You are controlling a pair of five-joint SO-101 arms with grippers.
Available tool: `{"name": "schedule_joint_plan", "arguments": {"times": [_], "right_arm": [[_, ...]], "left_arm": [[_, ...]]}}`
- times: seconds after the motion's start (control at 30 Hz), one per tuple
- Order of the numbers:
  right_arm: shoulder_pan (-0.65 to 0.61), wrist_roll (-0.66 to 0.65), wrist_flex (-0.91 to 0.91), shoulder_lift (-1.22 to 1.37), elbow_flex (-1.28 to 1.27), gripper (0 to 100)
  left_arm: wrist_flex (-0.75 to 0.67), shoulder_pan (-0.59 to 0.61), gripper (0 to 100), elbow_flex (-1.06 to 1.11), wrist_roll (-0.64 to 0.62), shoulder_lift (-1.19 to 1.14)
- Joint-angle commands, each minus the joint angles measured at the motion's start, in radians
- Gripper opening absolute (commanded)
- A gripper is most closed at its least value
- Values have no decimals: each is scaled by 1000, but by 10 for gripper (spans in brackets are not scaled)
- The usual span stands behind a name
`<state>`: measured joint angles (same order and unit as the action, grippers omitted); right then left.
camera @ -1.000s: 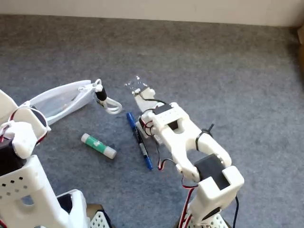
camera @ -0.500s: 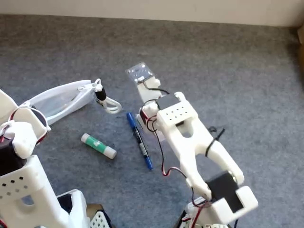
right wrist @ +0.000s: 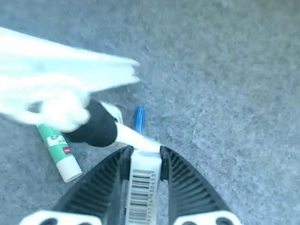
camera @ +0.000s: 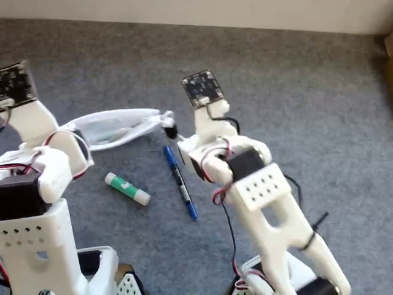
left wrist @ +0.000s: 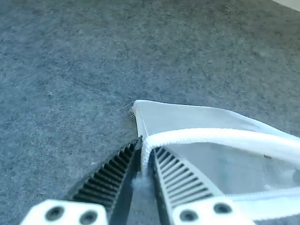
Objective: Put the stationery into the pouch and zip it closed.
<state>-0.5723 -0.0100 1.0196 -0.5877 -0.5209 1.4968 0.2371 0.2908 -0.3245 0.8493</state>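
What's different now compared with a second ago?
The pouch has been lifted and pulled to the right in the high view, held by the left arm only. The left gripper clamps one end, and the right gripper has taken hold of a small white barcoded item. The glue stick and blue pen stayed put.

covered in grey carpet (camera: 319,92). lying flat on it near the middle: a green-and-white glue stick (camera: 127,188) to the left, a blue pen (camera: 180,182) just right, not touching, angled near-to-far.
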Motion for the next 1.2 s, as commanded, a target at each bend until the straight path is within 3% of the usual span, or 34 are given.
{"name": "schedule_joint_plan", "arguments": {"times": [0.0, 0.5, 0.73, 0.9, 1.17], "right_arm": [[-13, 6, 2, -148, -15, 23], [-41, 11, -240, -498, -246, 23], [-90, 198, -308, -522, -263, 23], [-94, 207, -364, -522, -265, 23], [-226, 207, -364, -524, -257, 23]], "left_arm": [[-14, -65, 11, -82, -37, 15], [-20, -94, 11, -48, -52, 13], [-17, -94, 11, -44, -49, 13], [-21, -96, 11, -21, -48, 13], [-14, -96, 11, -21, -46, 13]]}}
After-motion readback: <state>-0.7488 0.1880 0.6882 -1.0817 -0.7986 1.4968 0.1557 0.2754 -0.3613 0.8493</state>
